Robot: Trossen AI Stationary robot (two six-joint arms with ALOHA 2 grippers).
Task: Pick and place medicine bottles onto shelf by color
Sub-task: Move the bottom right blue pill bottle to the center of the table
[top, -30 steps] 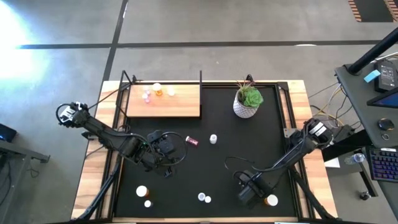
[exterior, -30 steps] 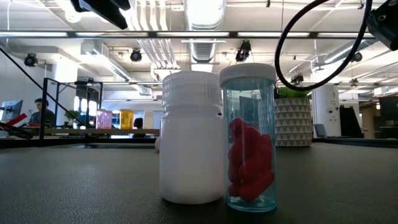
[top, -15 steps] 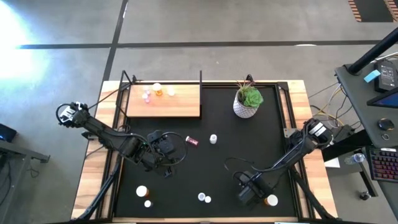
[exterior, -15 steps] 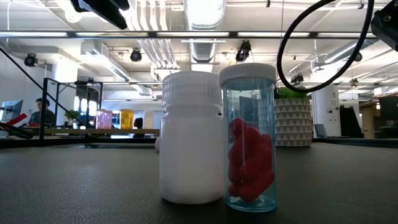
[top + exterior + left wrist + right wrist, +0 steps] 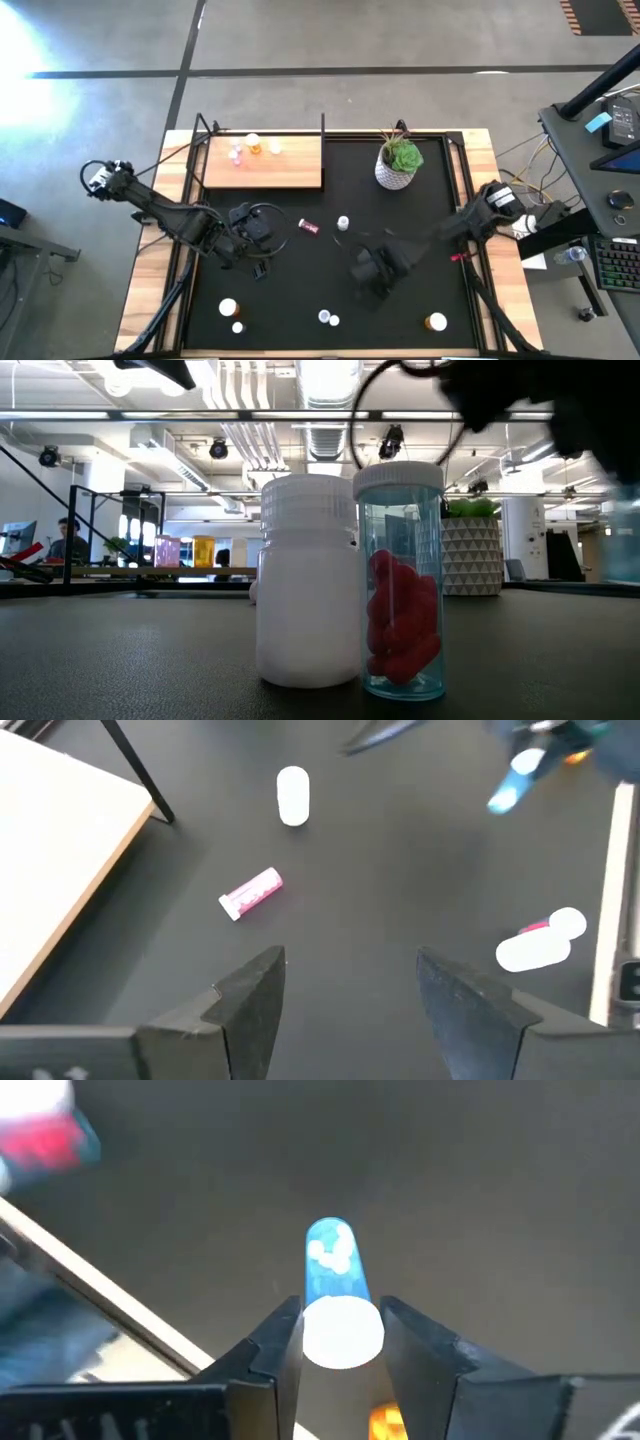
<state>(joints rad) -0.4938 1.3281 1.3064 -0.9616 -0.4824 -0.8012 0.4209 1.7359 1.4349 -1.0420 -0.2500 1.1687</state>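
Note:
My right gripper (image 5: pixel 372 270) is over the mat's middle, raised, and shut on a pale blue bottle (image 5: pixel 332 1265) with a white cap. My left gripper (image 5: pixel 255 238) is open and empty left of centre; in its wrist view (image 5: pixel 350 962) a pink bottle (image 5: pixel 250 892) lies on its side ahead of it. A white bottle (image 5: pixel 343 222) stands beyond that. An orange bottle (image 5: pixel 436 322) stands at the front right. The wooden shelf (image 5: pixel 290 170) lies at the far left with several small bottles (image 5: pixel 254 147) on it. My right gripper pinches the blue bottle at its white-capped end (image 5: pixel 342 1332) between its two fingers, one on each side. The bottle lies along the fingers, and its blue body (image 5: pixel 330 1260) sticks out past the fingertips. It is lifted clear of the mat.
A white-potted plant (image 5: pixel 398 165) stands at the far right of the mat. A white bottle (image 5: pixel 305 580) and a clear bottle of red pills (image 5: pixel 400 580) stand together at the front edge. Two more bottles (image 5: pixel 230 310) stand at the front left.
My right gripper has swung fast from beside the orange bottle at the front right, up and toward the middle of the mat. The orange bottle has stayed where it was. My left gripper has drawn slightly toward the table's left edge.

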